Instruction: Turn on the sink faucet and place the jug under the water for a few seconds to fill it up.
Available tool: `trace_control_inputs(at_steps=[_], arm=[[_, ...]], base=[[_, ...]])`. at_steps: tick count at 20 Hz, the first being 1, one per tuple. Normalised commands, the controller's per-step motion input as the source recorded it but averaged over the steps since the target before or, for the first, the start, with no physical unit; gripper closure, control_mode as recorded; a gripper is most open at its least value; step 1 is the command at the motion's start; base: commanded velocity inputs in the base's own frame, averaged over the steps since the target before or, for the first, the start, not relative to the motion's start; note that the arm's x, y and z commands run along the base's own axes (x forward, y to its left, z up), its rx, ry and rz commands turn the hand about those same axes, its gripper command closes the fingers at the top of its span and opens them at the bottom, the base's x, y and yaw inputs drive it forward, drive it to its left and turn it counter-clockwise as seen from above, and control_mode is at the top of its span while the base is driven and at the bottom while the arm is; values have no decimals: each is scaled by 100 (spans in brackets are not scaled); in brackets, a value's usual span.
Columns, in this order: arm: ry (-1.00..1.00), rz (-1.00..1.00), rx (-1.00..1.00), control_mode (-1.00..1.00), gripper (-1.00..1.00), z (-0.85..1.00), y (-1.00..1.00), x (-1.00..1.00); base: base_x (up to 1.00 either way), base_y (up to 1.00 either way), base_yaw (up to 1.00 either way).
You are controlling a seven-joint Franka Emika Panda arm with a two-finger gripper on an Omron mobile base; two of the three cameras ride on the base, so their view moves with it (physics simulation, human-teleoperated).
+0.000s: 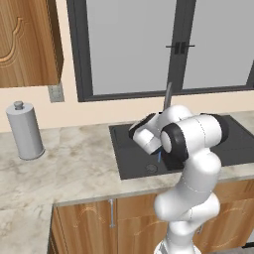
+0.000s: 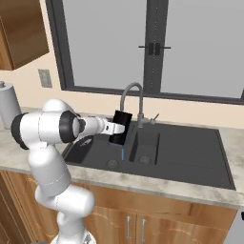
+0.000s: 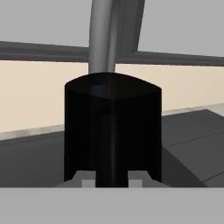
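End effector (image 2: 116, 128) clamped on black jug (image 2: 121, 127), jug held under faucet (image 2: 133, 101) spout, above sink (image 2: 190, 152)

Both base views look forward and down from behind the arm, sharing the sink (image 1: 134, 163); the hand view sits close behind the jug (image 3: 113, 135).

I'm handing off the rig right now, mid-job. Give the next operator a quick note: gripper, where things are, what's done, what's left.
Gripper: shut on the jug, held above the sink, under the sink faucet spout.
Water: running, a thin blue stream showing below the jug.
Done: faucet on, jug picked up and brought to the stream.
Left: hold a few seconds to fill. Whether water is entering the jug can't be seen.
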Motion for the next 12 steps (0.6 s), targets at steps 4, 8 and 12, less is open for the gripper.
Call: trace_control_inputs(at_steps=[4, 8, 12], arm=[[0, -3, -3, -100, 100, -31, 24, 7], [-6, -3, -2, -100, 100, -14, 31, 18], [-4, -4, -2, -100, 100, -8, 15, 26]], base=[[0, 0, 0], [0, 0, 0], [0, 0, 0]])
